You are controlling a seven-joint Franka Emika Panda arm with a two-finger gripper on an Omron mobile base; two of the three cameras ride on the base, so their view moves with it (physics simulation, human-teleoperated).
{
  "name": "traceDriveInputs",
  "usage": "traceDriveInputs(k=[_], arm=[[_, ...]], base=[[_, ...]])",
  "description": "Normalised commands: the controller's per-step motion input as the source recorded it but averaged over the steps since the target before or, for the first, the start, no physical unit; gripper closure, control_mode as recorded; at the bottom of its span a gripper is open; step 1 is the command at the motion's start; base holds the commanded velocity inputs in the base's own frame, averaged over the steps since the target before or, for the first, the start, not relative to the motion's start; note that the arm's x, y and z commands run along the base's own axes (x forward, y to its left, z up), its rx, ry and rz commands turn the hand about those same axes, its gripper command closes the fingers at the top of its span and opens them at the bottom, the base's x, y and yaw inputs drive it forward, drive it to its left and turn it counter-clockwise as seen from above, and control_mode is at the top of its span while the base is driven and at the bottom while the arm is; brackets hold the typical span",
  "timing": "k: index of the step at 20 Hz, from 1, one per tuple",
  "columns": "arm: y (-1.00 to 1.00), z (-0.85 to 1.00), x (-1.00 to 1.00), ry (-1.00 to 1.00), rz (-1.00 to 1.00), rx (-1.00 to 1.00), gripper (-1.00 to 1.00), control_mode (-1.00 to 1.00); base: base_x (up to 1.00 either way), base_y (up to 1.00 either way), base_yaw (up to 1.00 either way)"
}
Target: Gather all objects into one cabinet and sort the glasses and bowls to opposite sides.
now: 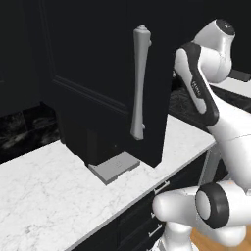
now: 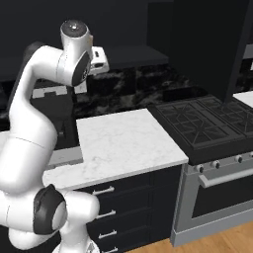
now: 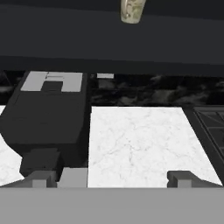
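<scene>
A beige tumbler (image 3: pixel 132 11) stands on a dark shelf (image 3: pixel 109 39) at the top of the hand view, cut off by the frame edge. My gripper (image 3: pixel 112 179) is open, its fingertips (image 3: pixel 43 178) wide apart with nothing between them, hovering over the white marble counter (image 3: pixel 135 144) well short of the tumbler. The black upper cabinet's door (image 1: pixel 98 73) hangs open in the left base view, showing its long pale-grey bar handle (image 1: pixel 139 83). The reddish-brown bowl and the blue bowls are out of view.
A black coffee machine with a grey top sits on the counter left of the gripper; its grey base (image 1: pixel 115 166) pokes out under the door. A black stove (image 2: pixel 202 123) adjoins the counter (image 2: pixel 123 143) on the right. Drawers (image 2: pixel 128 197) lie below.
</scene>
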Motion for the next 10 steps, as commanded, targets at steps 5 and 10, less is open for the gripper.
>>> traceDriveInputs(k=[5,10], arm=[[0.45,0.16,0.74,-0.06,0.02,-0.08,-1.0,-1.0],[0.52,0.4,0.43,-0.04,-0.03,-0.07,-1.0,-1.0]], base=[[0.0,0.0,0.0],[0.0,0.0,0.0]])
